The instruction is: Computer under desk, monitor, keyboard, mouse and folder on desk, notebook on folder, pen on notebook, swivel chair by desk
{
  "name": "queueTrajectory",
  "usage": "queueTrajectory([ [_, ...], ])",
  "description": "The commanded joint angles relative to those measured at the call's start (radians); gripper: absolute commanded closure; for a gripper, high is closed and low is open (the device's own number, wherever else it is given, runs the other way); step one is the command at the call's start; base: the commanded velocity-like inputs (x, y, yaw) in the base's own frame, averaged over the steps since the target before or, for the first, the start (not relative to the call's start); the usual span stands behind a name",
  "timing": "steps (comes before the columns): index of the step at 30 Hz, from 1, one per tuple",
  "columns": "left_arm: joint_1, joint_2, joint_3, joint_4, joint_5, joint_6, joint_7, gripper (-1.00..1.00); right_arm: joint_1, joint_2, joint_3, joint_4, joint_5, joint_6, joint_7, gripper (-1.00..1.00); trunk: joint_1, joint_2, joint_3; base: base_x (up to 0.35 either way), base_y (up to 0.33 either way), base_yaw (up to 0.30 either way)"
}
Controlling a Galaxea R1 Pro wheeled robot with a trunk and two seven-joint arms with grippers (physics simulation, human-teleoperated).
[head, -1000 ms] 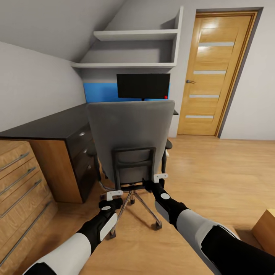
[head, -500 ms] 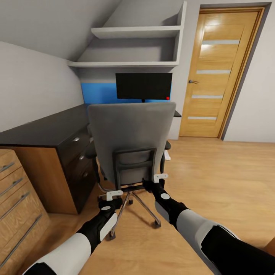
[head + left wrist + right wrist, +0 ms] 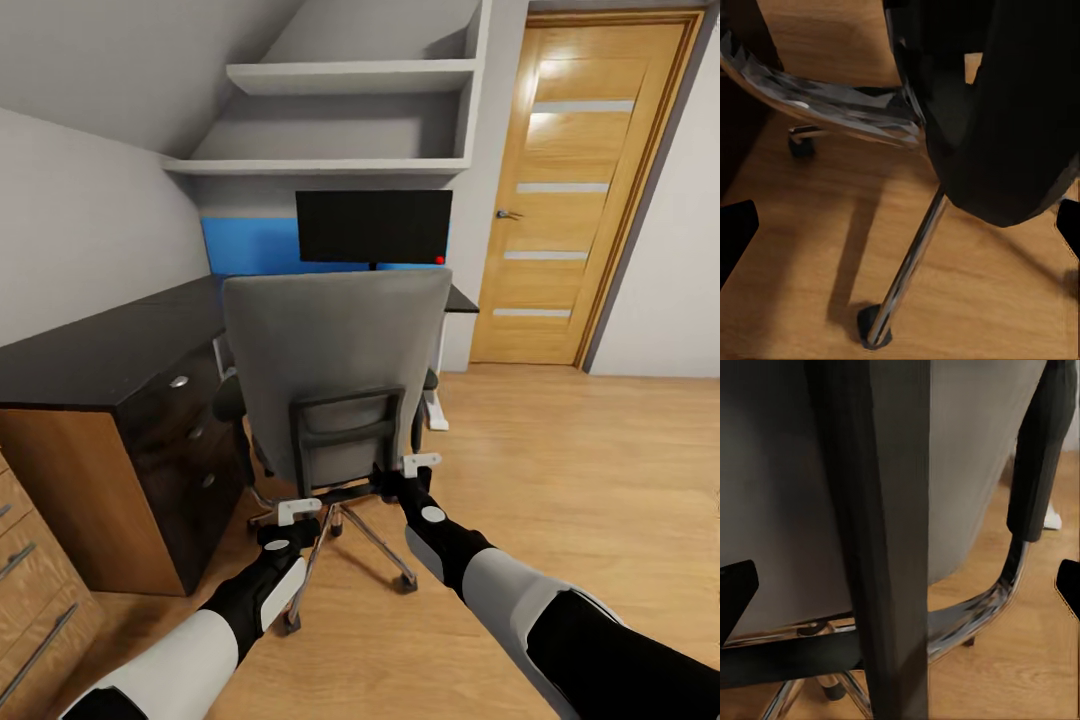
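Pressing left gripper [image 3: 297,517] and right gripper [image 3: 407,478], fingers spread, empty, against swivel chair [image 3: 335,370] back, frame centre; monitor [image 3: 374,227] above.

Swivel chair [image 3: 997,112] underside seen close: black seat shell above chrome base legs [image 3: 907,262] ending in black casters [image 3: 874,330], standing on wooden floor [image 3: 795,247].

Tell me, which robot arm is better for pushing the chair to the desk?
Probably the right. The right gripper sits against the swivel chair's black back frame, at its lower right corner, while the left gripper hangs lower by the chrome base. Both are close, so pushing with both could work too.
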Motion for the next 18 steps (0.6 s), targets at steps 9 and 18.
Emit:
queueTrajectory([
  [9,-0.001,0.002,-0.006,-0.004,0.006,0.005,0.009,-1.00,-0.001,0.000,0.009,0.001,-0.005,-0.005,-0.005,-1.00,0.000,0.000,0.005,0.081,0.000,-0.213],
  [18,-0.001,0.003,-0.006,-0.002,0.008,-0.078,0.008,-1.00,-0.001,0.000,0.009,0.001,-0.005,-0.005,-0.004,-1.00,0.000,0.000,0.007,0.248,0.000,-0.080],
])
